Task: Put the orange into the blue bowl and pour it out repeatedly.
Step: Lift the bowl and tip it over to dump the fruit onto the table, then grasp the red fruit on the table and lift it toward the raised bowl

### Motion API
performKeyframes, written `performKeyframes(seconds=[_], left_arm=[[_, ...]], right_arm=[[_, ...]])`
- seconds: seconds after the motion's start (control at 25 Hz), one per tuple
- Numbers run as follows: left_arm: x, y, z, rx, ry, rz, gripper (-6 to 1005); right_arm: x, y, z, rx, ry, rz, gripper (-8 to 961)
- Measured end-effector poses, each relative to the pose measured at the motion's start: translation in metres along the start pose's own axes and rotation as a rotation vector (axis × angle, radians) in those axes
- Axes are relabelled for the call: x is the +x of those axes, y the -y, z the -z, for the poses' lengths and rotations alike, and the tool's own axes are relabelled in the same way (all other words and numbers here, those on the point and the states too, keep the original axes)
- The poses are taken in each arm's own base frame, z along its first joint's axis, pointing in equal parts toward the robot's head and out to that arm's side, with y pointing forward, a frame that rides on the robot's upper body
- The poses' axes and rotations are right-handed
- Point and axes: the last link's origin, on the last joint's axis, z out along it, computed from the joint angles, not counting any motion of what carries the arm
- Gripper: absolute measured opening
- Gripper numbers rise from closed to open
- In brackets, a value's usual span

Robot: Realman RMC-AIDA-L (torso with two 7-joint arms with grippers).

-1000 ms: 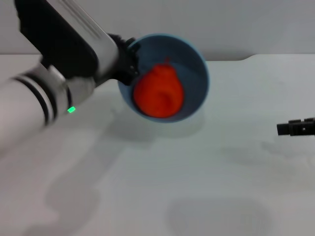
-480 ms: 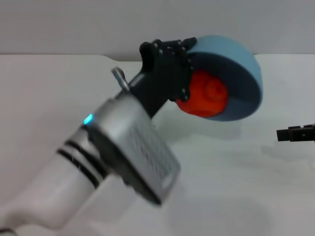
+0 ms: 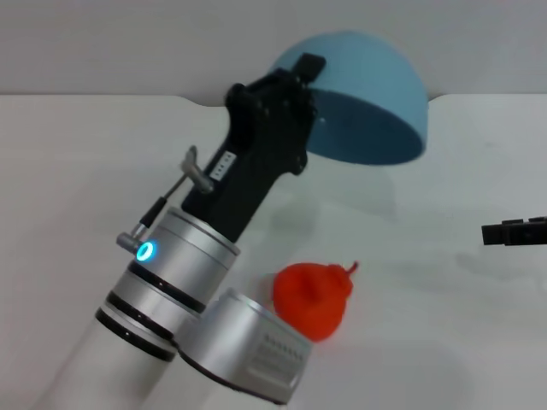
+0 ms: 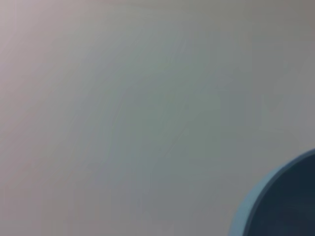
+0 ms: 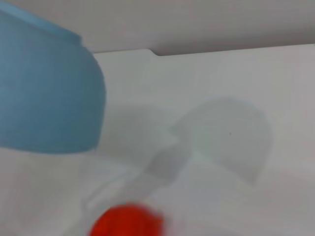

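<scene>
1. Left gripper [image 3: 299, 85], black, is raised above the white table [image 3: 444, 325]; its fingers are clamped on the rim of the round, glossy light-blue bowl [image 3: 367, 102], pinching the near-left edge.
2. The bowl is held well clear of the table and tipped over, its dome uppermost and its opening facing down and toward the camera. Nothing is inside it. In the left wrist view only an arc of the bowl's rim [image 4: 280, 201] shows against the plain table surface.
3. The silver-and-white left arm [image 3: 179, 299] runs from the lower left of the head view up to the gripper; a blue indicator light [image 3: 146, 251] glows on its wrist ring.
4. The bright red-orange, roundish orange [image 3: 314, 295] lies on the table below the bowl, just beside the arm's silver housing. The right wrist view shows it [image 5: 125, 223] apart from the bowl [image 5: 49, 93].
5. Right gripper [image 3: 513, 231] sits low at the right edge of the head view, well apart from bowl and orange; I cannot tell how its fingers stand.
</scene>
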Motion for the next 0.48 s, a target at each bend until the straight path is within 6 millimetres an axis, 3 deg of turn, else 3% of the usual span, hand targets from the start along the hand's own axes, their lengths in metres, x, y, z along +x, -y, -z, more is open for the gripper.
performKeyframes(seconds=[0.28,0.48], left_arm=[[-0.02,0.029,-0.015,0.045,0.231,0.341,-2],[-0.045,0.036,-0.022,-0.132,0.367,0.566,-1]], right_arm=[[-0.008,-0.011,-0.013,-0.035,-0.032,0.11,498],[-0.017,-0.02,-0.031,-0.069,-0.045,0.194,498]])
